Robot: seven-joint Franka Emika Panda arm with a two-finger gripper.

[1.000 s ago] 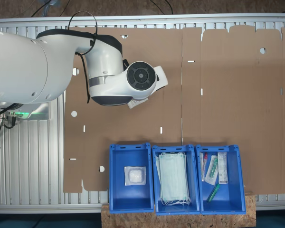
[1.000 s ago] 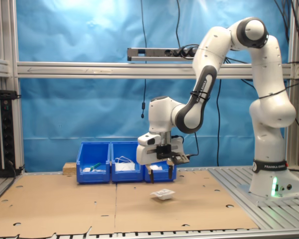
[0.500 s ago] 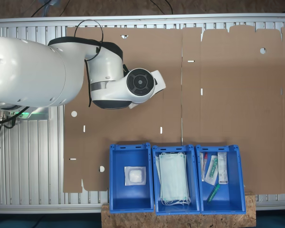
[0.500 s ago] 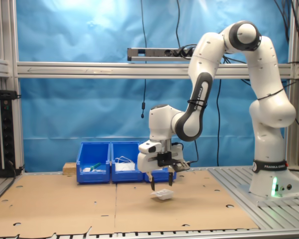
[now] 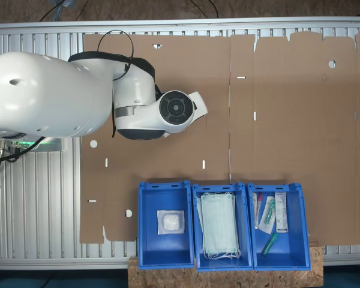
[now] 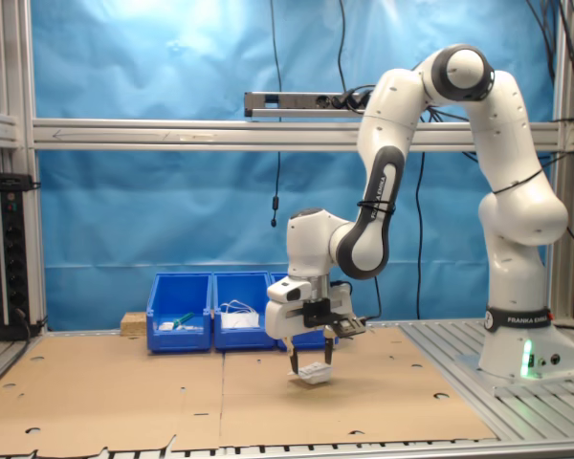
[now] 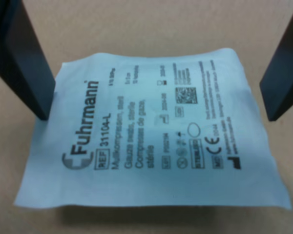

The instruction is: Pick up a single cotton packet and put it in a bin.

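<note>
The cotton packet (image 7: 151, 141) is a flat white square with dark print, lying on brown cardboard. My gripper (image 7: 158, 114) is open, with one dark finger (image 7: 24, 63) on either side of the packet and both tips close to the cardboard. In the second exterior view the gripper (image 6: 310, 360) hangs straight down over the packet (image 6: 315, 373) in the middle of the table. In the first exterior view the arm's wrist (image 5: 175, 110) covers the packet. The bin (image 5: 142, 223), blue and rectangular, holds one square white pad packet (image 5: 171, 222).
Beside the bin stand a blue bin of pale green masks (image 5: 195, 231) and a blue bin of syringes and tubes (image 5: 300, 231); all three bins (image 6: 210, 312) show in the second exterior view. Cardboard (image 5: 288, 108) covers the table. The robot base (image 6: 519, 349) stands at the second exterior view's right.
The arm has lowered the open gripper onto the packet, from well above it to straddling it. The packet has not moved.
</note>
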